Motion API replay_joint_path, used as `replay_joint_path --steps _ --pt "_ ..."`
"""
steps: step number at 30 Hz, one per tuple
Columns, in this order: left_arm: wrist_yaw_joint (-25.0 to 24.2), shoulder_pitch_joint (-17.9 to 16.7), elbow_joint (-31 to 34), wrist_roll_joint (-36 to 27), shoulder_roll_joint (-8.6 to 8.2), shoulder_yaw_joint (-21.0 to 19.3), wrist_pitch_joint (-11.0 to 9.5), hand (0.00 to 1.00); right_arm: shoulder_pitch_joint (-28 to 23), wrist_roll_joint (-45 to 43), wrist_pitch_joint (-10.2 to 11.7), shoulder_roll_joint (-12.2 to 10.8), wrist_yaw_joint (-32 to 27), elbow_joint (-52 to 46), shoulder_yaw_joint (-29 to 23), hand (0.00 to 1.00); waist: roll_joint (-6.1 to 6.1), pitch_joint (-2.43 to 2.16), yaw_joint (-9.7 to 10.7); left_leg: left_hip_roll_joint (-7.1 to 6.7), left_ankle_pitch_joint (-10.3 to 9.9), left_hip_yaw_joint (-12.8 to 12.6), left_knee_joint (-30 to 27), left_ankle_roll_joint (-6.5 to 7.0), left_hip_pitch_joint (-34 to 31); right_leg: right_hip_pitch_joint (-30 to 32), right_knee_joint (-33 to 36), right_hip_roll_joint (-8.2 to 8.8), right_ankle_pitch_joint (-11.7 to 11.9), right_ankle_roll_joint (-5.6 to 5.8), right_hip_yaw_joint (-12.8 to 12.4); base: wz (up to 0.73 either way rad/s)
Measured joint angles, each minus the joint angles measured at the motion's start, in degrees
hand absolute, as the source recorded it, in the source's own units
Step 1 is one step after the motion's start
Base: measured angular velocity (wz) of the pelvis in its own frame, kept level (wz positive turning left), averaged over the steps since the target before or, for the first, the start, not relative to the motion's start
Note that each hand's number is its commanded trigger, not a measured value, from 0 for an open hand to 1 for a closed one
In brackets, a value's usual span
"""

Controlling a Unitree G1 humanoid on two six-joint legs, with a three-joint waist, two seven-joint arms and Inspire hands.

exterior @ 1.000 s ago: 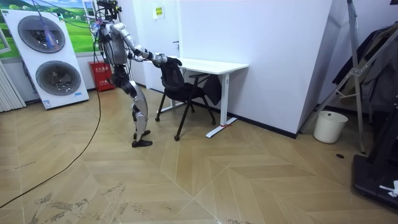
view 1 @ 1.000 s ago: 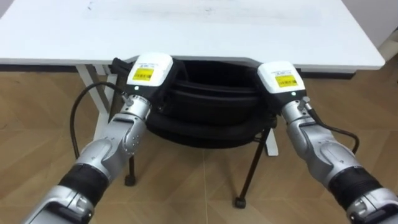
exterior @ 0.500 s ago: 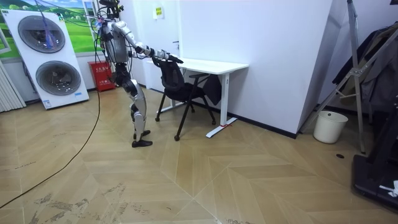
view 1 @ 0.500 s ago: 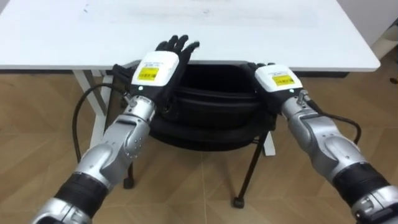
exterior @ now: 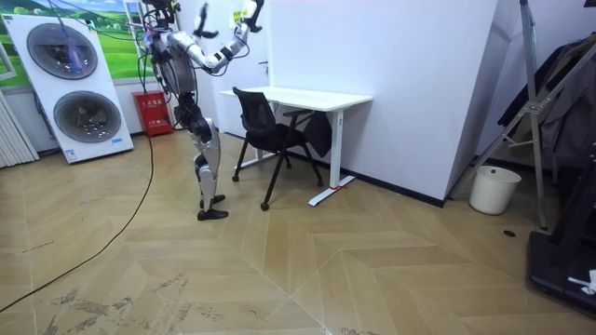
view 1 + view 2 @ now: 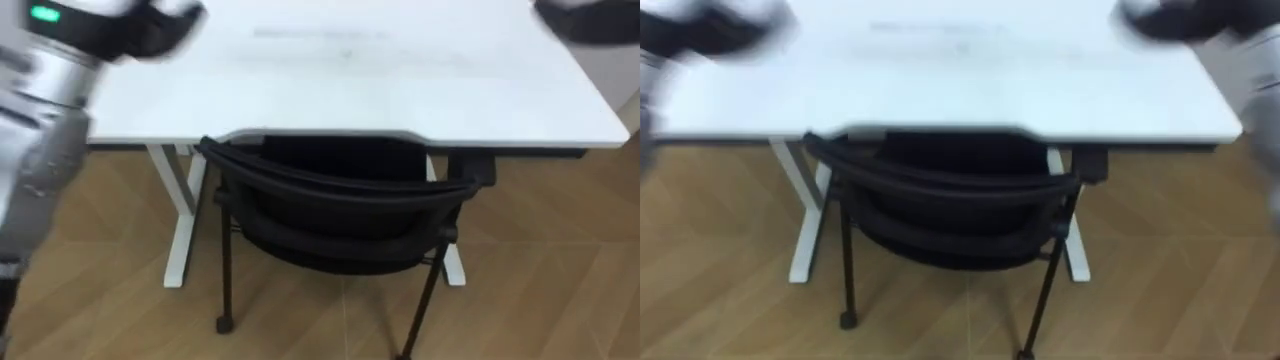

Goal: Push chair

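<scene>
Chair point(image 6: 330, 195), in the left eye view, stands at the white bench point(image 6: 350, 90) with its black backrest towards the camera and its seat tucked under the bench top. The backrest's top rail runs across the view from left to right, its left end a little higher in the view than its right, so the chair faces the bench slightly askew. The left robot hand point(image 6: 160, 22) is a dark blur at the upper left and the right robot hand point(image 6: 590, 20) a blur in the upper right corner. Both are well apart from the chair, and I cannot tell whether their fingers are spread or curled.

In the room view the robot stands upright on the wooden floor point(image 5: 279, 261) behind the chair, both arms held high above the backrest. The seat points towards the bench. Two stacked washing machines point(image 5: 74, 84) stand at the room view's left.

In the right eye view the rail again lies crosswise, and both blurred hands sit over the bench's far corners.
</scene>
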State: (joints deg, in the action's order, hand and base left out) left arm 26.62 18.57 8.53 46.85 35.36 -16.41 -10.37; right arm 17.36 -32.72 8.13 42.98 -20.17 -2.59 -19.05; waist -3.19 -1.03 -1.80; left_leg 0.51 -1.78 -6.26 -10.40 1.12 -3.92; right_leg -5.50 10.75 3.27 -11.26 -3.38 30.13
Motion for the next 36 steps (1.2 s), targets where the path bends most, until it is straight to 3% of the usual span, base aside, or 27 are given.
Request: replay_joint_path --steps 2,3,5,7,10,12,14,15,17,18,20,23,26,28,32,36 --pt "4.0 -7.5 -0.2 0.1 -0.16 -8.1 0.6 0.00 -6.2 3.1 -0.2 0.7 -3.9 -0.8 -7.7 0.00 -0.28 0.09 1.7 -0.32 -1.3 0.1 -0.1 0.14 1.4 -1.8 -0.3 0.22 -0.7 0.82 0.3 0.06" --pt "4.6 -9.0 -0.4 0.0 -0.41 -9.3 1.1 0.00 -7.5 3.8 -0.6 0.6 -4.8 -0.8 -9.2 0.00 -0.24 0.13 1.9 -0.35 -1.5 0.0 -0.2 0.11 1.5 -1.9 -0.2 0.32 -0.8 0.85 0.2 0.00" --pt "7.6 -15.7 -1.0 -1.5 -3.20 -13.2 2.0 0.00 -11.6 7.3 -1.5 -0.3 -8.2 -0.8 -12.8 0.00 -0.20 0.65 3.2 -0.28 -1.8 -1.2 -0.3 0.26 1.2 -1.7 -0.1 0.44 -0.8 0.92 -0.3 -0.13" --pt "9.2 -18.9 -1.0 -2.8 -5.63 -15.1 2.2 0.00 -13.9 11.3 -1.9 -1.0 -9.9 -0.7 -14.3 0.00 -0.10 0.79 4.3 -0.28 -1.9 -1.6 -0.5 0.28 0.5 -0.7 0.1 0.43 -0.8 0.95 -0.9 -0.15" --pt "11.2 -22.4 -2.0 -6.2 -5.87 -16.2 3.1 0.00 -16.7 16.2 -1.9 -1.2 -12.7 0.4 -16.4 0.00 -0.27 0.89 4.9 -0.22 -2.6 -2.5 -1.0 0.18 -0.5 0.2 -0.4 -0.09 -0.3 0.94 -2.3 -0.22" --pt "11.9 -23.7 -2.0 -9.2 -6.56 -16.2 3.3 0.00 -19.1 19.2 -1.7 -3.0 -14.5 0.5 -17.6 0.00 0.00 0.79 5.0 -0.19 -3.2 -3.1 -1.0 0.15 -0.2 -0.2 -1.2 -0.29 -0.1 1.14 -2.8 -0.18" --pt "13.4 -25.2 -2.8 -14.1 -9.99 -16.6 3.8 0.00 -24.0 23.1 -1.7 -6.4 -15.9 0.6 -18.5 0.00 0.52 0.60 4.7 -0.21 -3.9 -4.0 -0.8 0.24 0.6 -0.5 -1.1 -0.08 -0.2 1.43 -3.6 -0.14" --pt "13.7 -25.8 -3.7 -15.8 -10.72 -16.6 3.8 0.00 -25.3 24.5 -1.7 -7.4 -16.0 0.9 -18.5 0.00 0.83 0.53 4.7 -0.21 -4.0 -4.1 -0.7 0.28 0.7 -0.5 -1.1 0.04 -0.2 1.51 -3.7 -0.16" --pt "14.1 -29.0 -6.7 -20.5 -14.65 -16.6 4.0 0.00 -30.5 29.4 -2.0 -13.7 -15.8 2.8 -18.4 0.00 1.28 0.37 4.3 -0.22 -4.1 -4.7 0.5 0.28 1.7 -0.6 -0.9 0.18 -0.3 1.78 -4.8 -0.15" --pt "14.1 -29.8 -7.7 -21.7 -15.74 -16.6 4.0 0.00 -31.8 30.6 -2.0 -15.7 -15.7 3.4 -18.2 0.00 1.36 0.29 4.3 -0.24 -4.1 -4.7 0.7 0.27 1.8 -0.6 -1.0 0.19 -0.4 1.85 -4.9 -0.11" --pt "14.1 -33.8 -13.8 -26.4 -20.32 -15.9 4.2 0.00 -36.3 37.6 -2.5 -22.8 -14.4 8.5 -16.4 0.00 1.62 0.29 3.0 -0.14 -4.7 -5.5 1.1 0.07 2.6 -0.6 -1.0 0.09 -0.4 1.90 -6.3 -0.24" --pt "13.3 -37.1 -24.2 -32.4 -24.26 -13.6 4.8 0.00 -39.5 48.1 -3.5 -28.6 -11.6 21.2 -15.3 0.00 1.68 0.51 3.1 -0.04 -5.5 -5.0 0.7 0.17 3.0 -1.6 -1.0 0.19 -0.7 2.38 -6.7 0.02" --pt "11.2 -38.7 -34.5 -38.0 -25.97 -11.6 5.4 0.00 -40.0 55.0 -4.5 -31.1 -9.1 32.8 -13.8 0.00 2.15 0.61 3.1 -0.36 -5.8 -5.0 0.6 0.36 3.0 -1.5 -1.0 0.29 -0.9 2.69 -8.7 0.02" --pt "9.1 -39.0 -39.3 -40.2 -26.03 -10.0 5.4 0.00 -40.2 57.9 -4.6 -31.7 -6.7 38.5 -12.0 0.00 2.14 0.63 3.2 -0.40 -6.0 -5.0 0.0 0.49 2.7 -1.5 -1.0 0.34 -1.0 2.73 -8.9 0.00" --pt "2.1 -38.3 -50.6 -40.6 -26.25 -6.3 5.5 0.00 -39.6 58.1 -4.5 -32.0 0.9 52.0 -9.7 0.00 2.45 0.90 3.7 -0.68 -6.6 -4.6 -1.5 0.86 2.5 -1.8 -1.1 0.63 -1.6 3.07 -9.1 0.06" --pt "-4.2 -38.4 -59.4 -40.7 -26.20 -1.5 6.3 0.00 -37.6 58.0 -5.5 -32.1 6.0 63.4 -4.9 0.00 2.30 0.83 4.6 -0.83 -7.3 -4.4 -2.3 1.02 2.6 -2.2 -0.9 0.87 -2.1 3.37 -9.0 0.02"
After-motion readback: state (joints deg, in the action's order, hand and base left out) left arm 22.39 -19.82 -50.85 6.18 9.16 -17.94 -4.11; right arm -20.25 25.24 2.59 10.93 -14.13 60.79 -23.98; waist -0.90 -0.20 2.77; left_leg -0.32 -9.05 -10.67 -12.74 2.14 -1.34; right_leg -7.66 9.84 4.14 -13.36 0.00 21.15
